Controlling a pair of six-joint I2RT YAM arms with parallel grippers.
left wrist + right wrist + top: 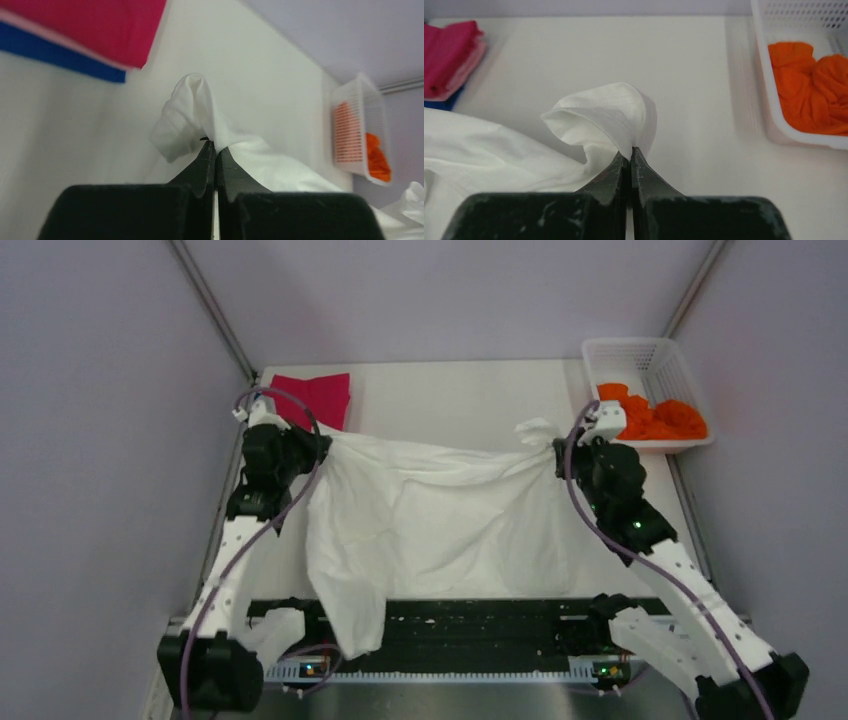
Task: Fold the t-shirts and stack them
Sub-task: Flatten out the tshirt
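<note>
From above, your left hand (318, 447) and right hand (556, 448) held the white t-shirt (440, 510) stretched between them over the desk (450, 390). At the left wrist, you had the hand clamped tight on a white corner. At the right wrist, likewise: fully closed on cloth.

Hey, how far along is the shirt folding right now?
Done: a folded magenta shirt lies on a blue shirt at the far left. In hand: the left pincer and right pincer are both shut on the white shirt, stretched between them, unfolded. Left: folding and stacking it, then the orange cloth bunched in the basket.
</note>
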